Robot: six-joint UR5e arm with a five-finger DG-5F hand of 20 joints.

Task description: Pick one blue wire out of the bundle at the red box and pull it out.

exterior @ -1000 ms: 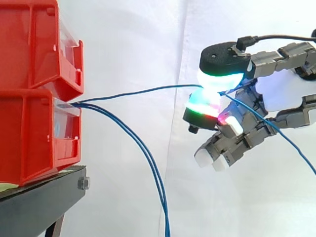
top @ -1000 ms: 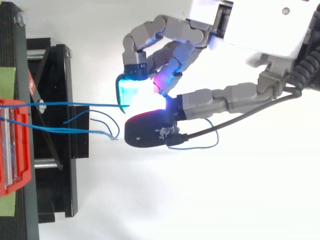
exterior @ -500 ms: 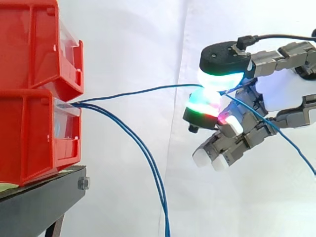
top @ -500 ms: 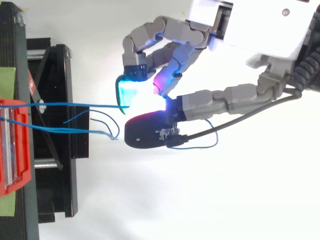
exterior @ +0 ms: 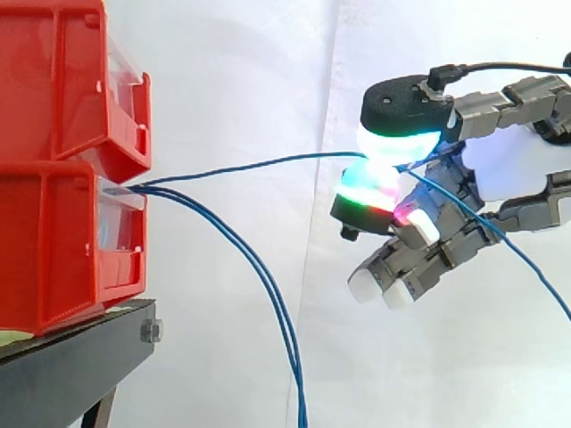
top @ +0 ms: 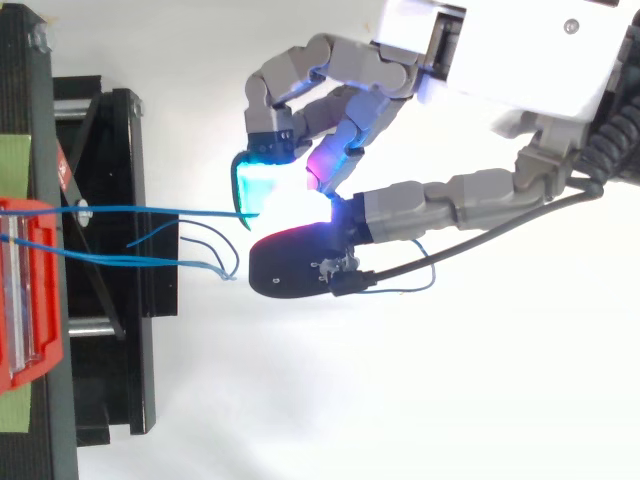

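Note:
Several thin blue wires come out of the front slot of the lower red box [exterior: 62, 250]. One blue wire [exterior: 259, 163] runs nearly level from that slot to my hand [exterior: 508, 169], where two glowing fingertips [exterior: 397, 143] pinch it; its loose end trails down to the right behind the hand. In the top view the same blue wire [top: 160, 210] stretches from the red box [top: 30, 290] to the cyan pad of my hand [top: 470, 190]. The other blue wires [exterior: 268, 294] sag down from the box.
A second red box [exterior: 71, 80] is stacked on the lower one, both on a black stand [exterior: 80, 366]. A white curtain hangs behind. The stand's black frame [top: 110, 270] lies left of the hand in the top view.

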